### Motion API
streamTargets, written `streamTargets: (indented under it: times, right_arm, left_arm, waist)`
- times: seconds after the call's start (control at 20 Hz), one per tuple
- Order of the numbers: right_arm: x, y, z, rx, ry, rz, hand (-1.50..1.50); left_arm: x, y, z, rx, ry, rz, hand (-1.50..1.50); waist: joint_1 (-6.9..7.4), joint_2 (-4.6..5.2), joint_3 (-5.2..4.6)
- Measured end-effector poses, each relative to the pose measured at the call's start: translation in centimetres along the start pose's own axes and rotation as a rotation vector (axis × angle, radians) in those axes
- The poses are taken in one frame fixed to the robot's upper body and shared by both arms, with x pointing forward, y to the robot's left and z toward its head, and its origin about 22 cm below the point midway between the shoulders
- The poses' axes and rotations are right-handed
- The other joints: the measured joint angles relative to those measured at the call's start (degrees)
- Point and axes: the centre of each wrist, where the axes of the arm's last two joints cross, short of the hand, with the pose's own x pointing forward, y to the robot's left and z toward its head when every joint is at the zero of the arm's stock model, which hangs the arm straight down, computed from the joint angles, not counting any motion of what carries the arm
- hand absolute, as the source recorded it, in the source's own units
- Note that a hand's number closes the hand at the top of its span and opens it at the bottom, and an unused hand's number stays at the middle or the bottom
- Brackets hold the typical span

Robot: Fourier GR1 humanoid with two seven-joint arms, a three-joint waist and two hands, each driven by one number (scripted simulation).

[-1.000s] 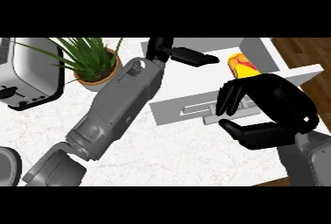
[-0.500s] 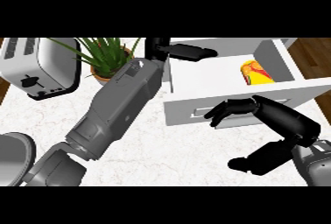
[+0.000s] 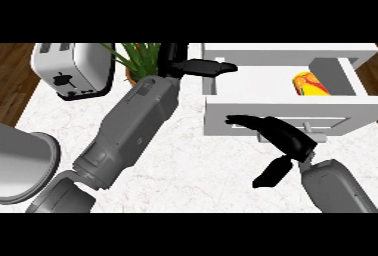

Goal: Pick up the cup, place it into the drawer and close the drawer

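cup (image 3: 313, 84) lies on its side inside the open drawer (image 3: 280, 115), toward its right wall; yellow with red markings. Looks light and rigid, likely smooth, so no need to touch it again. Nothing else visible in the drawer. Right hand (image 3: 277, 134) sits at the drawer front, fingers extended, holding nothing. Left hand (image 3: 199, 66) is open at the drawer's back-left corner, empty. Remaining job: push on the flat front panel near the handle
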Motion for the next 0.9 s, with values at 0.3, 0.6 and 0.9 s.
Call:
streamTargets:
  times: [0.3, 0.6, 0.9]
  right_arm:
    - [-4.6, 1.5, -3.5, 0.032, 0.097, 0.051, 1.50]
    - [-7.4, -0.6, -5.2, -0.062, 0.100, 0.047, 1.50]
    - [-8.2, -5.8, -5.5, -0.223, 0.092, 0.013, 1.50]
  left_arm:
    - [-0.1, 2.0, 0.6, 0.001, -0.021, 0.038, -1.50]
    - [-0.1, 3.8, 1.7, -0.032, -0.043, 0.077, -1.50]
    - [0.5, 4.8, 2.1, -0.081, -0.056, 0.122, -1.50]
  waist:
    - [2.64, -0.04, 0.11]
    - [5.07, -0.23, 0.15]
    - [7.07, 0.47, 0.55]
